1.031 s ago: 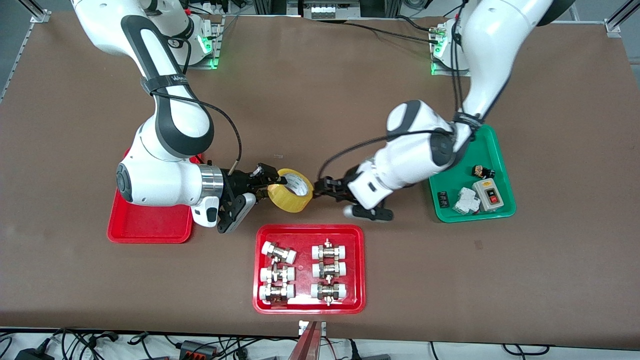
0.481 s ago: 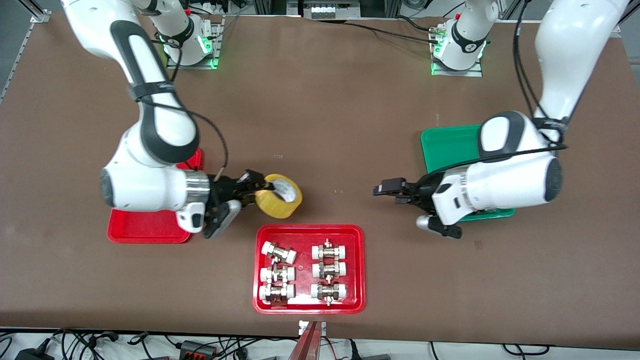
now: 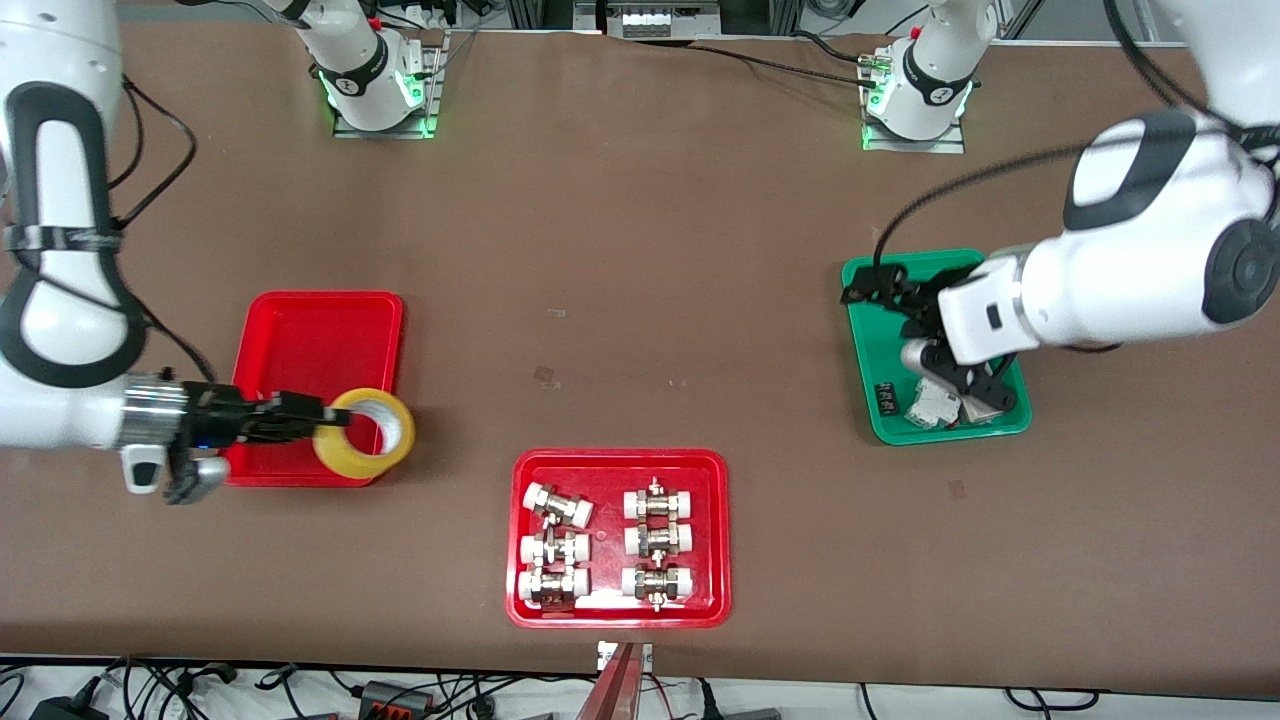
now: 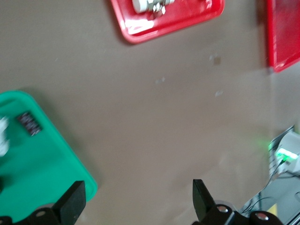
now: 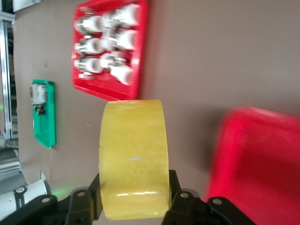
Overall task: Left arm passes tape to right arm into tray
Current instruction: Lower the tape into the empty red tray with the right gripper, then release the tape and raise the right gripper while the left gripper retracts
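Nearest the front camera sits the red tray of fittings (image 3: pixel 618 537), apart from both arms. The right gripper (image 3: pixel 325 419), now swung away from the table's middle, clamps the tape (image 3: pixel 364 432) over the tray's (image 3: pixel 320 340) near corner. The left gripper (image 3: pixel 870 285), fingers spread empty, has withdrawn over the green tray (image 3: pixel 875 340).

Yellow tape (image 3: pixel 364 432) hangs seemingly over the plain red tray's (image 3: pixel 322 335) corner.
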Robot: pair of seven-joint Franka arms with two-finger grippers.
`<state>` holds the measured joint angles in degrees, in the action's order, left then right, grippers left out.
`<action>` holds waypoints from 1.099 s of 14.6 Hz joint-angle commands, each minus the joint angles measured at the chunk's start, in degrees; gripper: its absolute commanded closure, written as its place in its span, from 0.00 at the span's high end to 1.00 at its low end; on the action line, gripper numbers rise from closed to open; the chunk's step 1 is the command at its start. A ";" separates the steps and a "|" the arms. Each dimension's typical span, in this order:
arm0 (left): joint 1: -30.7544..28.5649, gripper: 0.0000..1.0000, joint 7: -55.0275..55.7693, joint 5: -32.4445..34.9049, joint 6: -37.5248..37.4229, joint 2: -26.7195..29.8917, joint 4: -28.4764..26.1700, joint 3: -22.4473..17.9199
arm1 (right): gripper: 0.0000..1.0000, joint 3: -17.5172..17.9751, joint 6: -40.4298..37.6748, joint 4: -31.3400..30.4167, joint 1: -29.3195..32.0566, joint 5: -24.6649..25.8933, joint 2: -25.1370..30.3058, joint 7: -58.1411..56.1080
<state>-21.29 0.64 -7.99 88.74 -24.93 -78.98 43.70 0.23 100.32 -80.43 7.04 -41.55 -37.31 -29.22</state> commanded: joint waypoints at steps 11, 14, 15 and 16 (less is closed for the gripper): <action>-5.26 1.00 -3.80 14.05 -17.38 4.28 1.55 2.80 | 1.00 1.17 -6.45 -2.89 10.98 0.24 -8.13 -6.11; -5.17 1.00 -4.15 14.14 -17.38 4.02 1.98 2.71 | 1.00 1.17 -6.01 -3.07 10.37 1.98 -8.13 -6.02; -4.65 1.00 -4.24 14.32 -17.46 3.58 2.51 2.80 | 1.00 1.17 -5.49 -3.77 9.58 3.21 -8.04 -5.93; -4.29 1.00 -4.33 14.23 -17.55 2.97 3.47 2.71 | 1.00 1.17 -4.44 -4.21 9.05 4.10 -8.04 -5.93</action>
<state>-25.57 -2.30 4.60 72.17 -21.38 -77.32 45.46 0.60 95.06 -83.25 16.59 -39.41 -46.02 -34.40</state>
